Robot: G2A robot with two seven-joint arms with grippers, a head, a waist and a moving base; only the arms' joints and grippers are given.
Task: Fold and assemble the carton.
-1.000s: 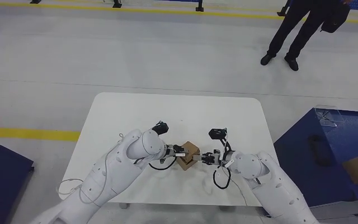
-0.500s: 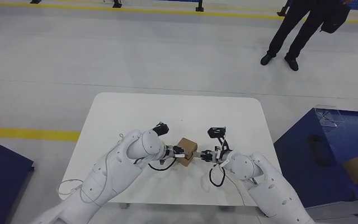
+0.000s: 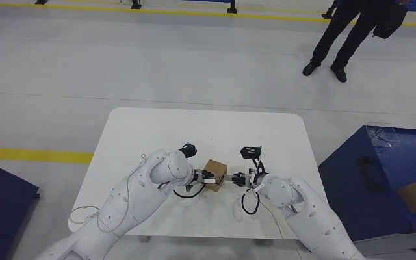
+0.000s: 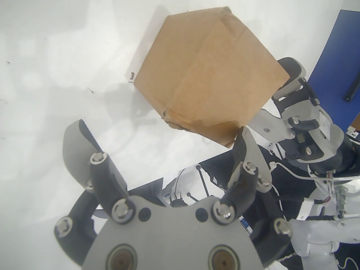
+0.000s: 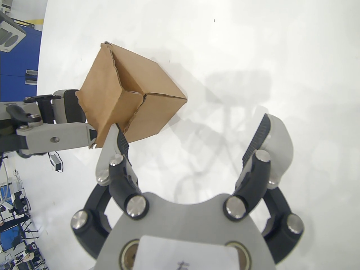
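I take this for a big robotics test hall, more factory floor than office. Bare grey floor (image 3: 195, 65) stretches toward twelve o'clock, a yellow lane stripe (image 3: 39, 156) crosses it at nine, blue partition panels (image 3: 364, 175) stand at three, and one white work table (image 3: 162, 130) sits in the middle.

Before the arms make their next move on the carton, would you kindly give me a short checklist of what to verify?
1. Carton on the table, away from its edges: ok.
2. Left gripper open: ok.
3. Right gripper open: ok.
4. Carton gripped between a gripper's fingers: not ok; each gripper has just one finger at a carton edge.
5. End flaps closed flush: not ok; the right wrist view shows a gap where they meet.
6. Underside closed: cannot tell.
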